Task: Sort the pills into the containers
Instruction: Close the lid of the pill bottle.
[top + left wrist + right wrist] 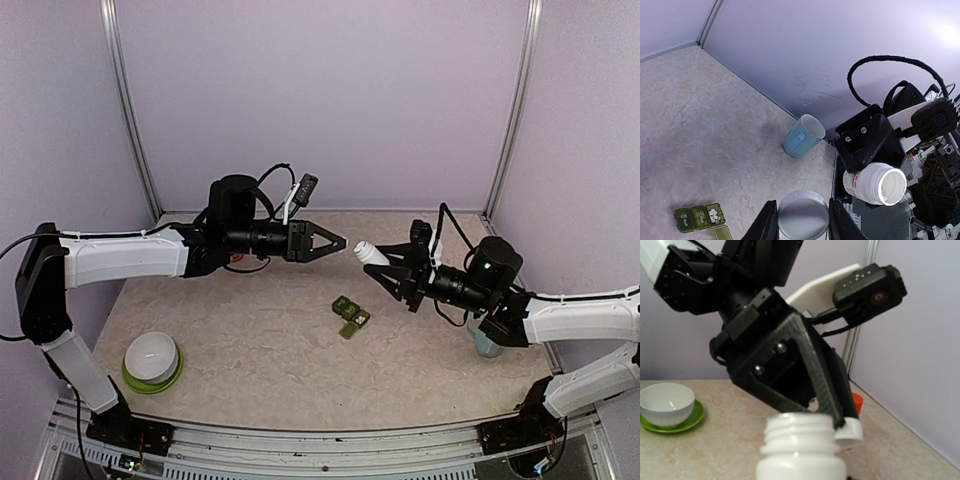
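Observation:
My left gripper (337,243) is shut on a white bottle cap (803,216), held in the air between its two black fingers (766,223). My right gripper (398,272) is shut on an uncapped small white bottle (371,254), tilted with its mouth toward the left gripper. In the right wrist view the bottle's threaded neck (801,432) sits just beside the cap (850,429). The dark green containers strip (350,314) lies on the table below and between the grippers. In the left wrist view the strip (698,218) has white pills in one compartment and an open lid.
A white bowl on a green saucer (152,361) stands at the front left. A blue mug (802,136) stands near the right wall. An orange-red bottle (856,402) stands behind the left arm. Purple walls enclose the table.

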Controlling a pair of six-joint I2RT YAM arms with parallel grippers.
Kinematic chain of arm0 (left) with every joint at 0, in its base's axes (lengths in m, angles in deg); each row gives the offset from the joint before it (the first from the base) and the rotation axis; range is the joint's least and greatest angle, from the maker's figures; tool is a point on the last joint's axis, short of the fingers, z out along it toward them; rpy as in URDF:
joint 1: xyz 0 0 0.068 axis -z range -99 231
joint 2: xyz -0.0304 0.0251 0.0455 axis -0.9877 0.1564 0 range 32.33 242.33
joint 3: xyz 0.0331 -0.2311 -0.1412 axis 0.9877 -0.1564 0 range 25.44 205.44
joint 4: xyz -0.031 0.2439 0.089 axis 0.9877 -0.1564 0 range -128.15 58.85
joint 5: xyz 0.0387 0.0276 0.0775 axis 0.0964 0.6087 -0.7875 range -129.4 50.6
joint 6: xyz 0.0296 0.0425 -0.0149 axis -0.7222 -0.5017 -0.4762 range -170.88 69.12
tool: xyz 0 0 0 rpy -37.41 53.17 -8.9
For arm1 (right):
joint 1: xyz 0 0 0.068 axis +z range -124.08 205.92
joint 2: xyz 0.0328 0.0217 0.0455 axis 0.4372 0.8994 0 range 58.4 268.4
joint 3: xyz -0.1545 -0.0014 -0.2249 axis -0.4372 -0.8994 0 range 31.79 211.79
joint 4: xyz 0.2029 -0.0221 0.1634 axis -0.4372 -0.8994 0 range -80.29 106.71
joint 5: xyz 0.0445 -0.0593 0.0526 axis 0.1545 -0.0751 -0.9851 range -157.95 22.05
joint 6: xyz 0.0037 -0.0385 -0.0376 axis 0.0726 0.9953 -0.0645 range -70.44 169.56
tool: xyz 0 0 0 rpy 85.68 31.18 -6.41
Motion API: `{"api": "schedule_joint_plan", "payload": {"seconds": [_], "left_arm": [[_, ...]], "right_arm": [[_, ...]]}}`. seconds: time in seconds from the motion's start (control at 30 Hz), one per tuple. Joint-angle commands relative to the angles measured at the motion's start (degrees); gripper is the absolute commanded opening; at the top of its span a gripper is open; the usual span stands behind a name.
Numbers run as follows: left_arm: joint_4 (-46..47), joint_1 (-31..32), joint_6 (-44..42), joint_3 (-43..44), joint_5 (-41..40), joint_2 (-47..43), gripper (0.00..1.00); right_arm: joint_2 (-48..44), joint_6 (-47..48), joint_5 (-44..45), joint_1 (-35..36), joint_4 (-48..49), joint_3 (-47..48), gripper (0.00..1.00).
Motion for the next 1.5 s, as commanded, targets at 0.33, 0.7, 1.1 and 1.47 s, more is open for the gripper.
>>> {"api": "schedule_joint_plan", "payload": {"seconds": [0.33,0.7,1.1,1.47], "left_arm": [[6.99,2.46,5.21,0.36,3.95,-0.45,0.31],[8.12,2.55,5.87,-0.03,4.3,-1.07,0.31],[10.96,3.82,7.85,-0.45,5.59,0.41,0.31],[4.2,4.39,4.77,2.09,2.04,2.02,0.31]], "right_arm": [[1.24,0.25,1.99,0.78,-0.79,2.26,0.11],[0.52,0.63,2.86,0.73,-0.8,1.95,0.11],[1.02,0.26,3.59,0.79,-0.99,2.17,0.11],[1.55,0.26,4.94,0.92,-1.72,2.58,0.11]]}}
